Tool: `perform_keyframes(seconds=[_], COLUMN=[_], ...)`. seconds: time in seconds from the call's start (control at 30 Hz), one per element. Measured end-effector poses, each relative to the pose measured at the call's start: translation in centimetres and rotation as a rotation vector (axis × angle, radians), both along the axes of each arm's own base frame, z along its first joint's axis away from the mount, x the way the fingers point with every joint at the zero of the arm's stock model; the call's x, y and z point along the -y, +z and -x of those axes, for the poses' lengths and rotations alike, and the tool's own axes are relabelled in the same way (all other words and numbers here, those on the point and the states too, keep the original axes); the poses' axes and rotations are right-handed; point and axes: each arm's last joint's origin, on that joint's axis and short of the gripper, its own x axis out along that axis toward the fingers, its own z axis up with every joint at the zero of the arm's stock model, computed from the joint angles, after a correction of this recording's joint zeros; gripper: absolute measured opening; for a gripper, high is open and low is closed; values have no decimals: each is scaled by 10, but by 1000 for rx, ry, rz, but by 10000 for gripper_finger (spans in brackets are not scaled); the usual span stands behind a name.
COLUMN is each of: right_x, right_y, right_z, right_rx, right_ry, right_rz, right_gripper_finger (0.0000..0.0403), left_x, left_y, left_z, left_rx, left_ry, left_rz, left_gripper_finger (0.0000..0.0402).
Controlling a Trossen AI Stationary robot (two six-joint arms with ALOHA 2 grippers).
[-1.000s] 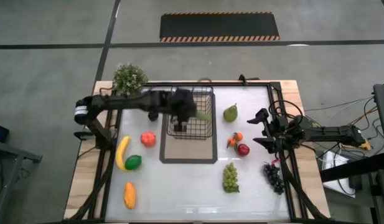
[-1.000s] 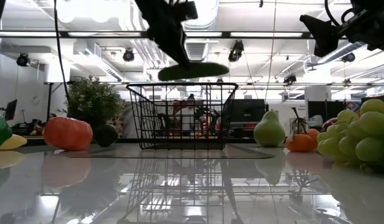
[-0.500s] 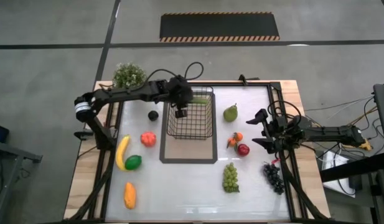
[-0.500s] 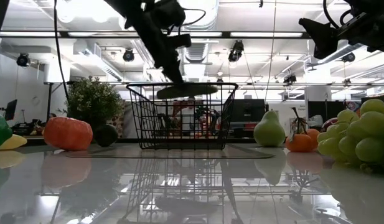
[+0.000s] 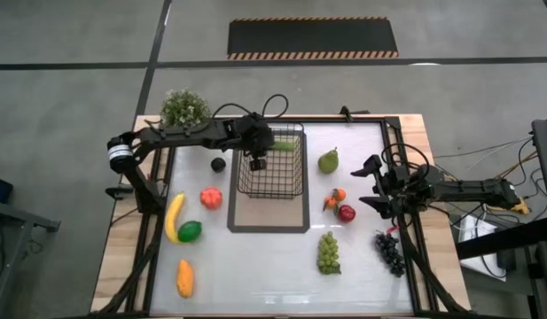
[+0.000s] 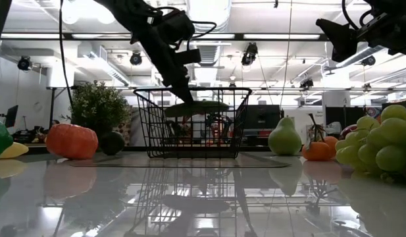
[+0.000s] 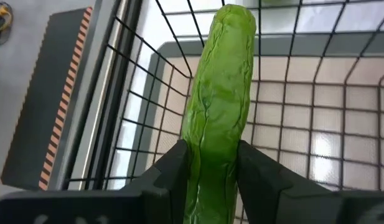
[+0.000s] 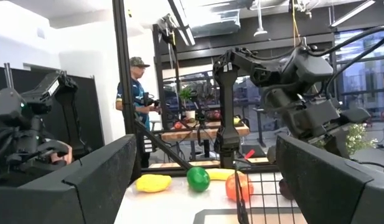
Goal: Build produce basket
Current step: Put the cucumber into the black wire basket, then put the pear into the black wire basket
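Now we lower the long green toy cucumber (image 7: 218, 106), clamped in the left pincer (image 7: 211, 169), deeper into the black wire-mesh basket (image 5: 275, 166) before letting go; the right pincer (image 5: 372, 183) waits wide apart.

Basket (image 5: 275, 168) mouth open from above except far-left corner, taken by left gripper (image 5: 258, 152) clamping cucumber (image 7: 218, 112); wire walls block side entry. Left of basket: dark round fruit (image 5: 218, 164), tomato (image 5: 211, 198) close by. Right of it: pear (image 5: 328, 161), orange pieces (image 5: 334, 198), apple (image 5: 346, 213). Wide bare tabletop (image 5: 255, 266) at near edge. Right gripper (image 5: 377, 184) spread wide, raised at right edge.
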Motion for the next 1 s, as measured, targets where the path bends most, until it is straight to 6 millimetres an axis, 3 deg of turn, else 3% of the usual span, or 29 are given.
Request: perform_keyframes(seconds=[1.0], right_x=[0], right_y=[0], right_z=[0], right_rx=[-2], right_ry=[-3], right_rz=[-4], right_gripper_finger=[368], left_x=[0], left_y=[-6], left_z=[1], left_rx=[19], left_ry=[22], left_rz=[15], left_gripper_finger=[205])
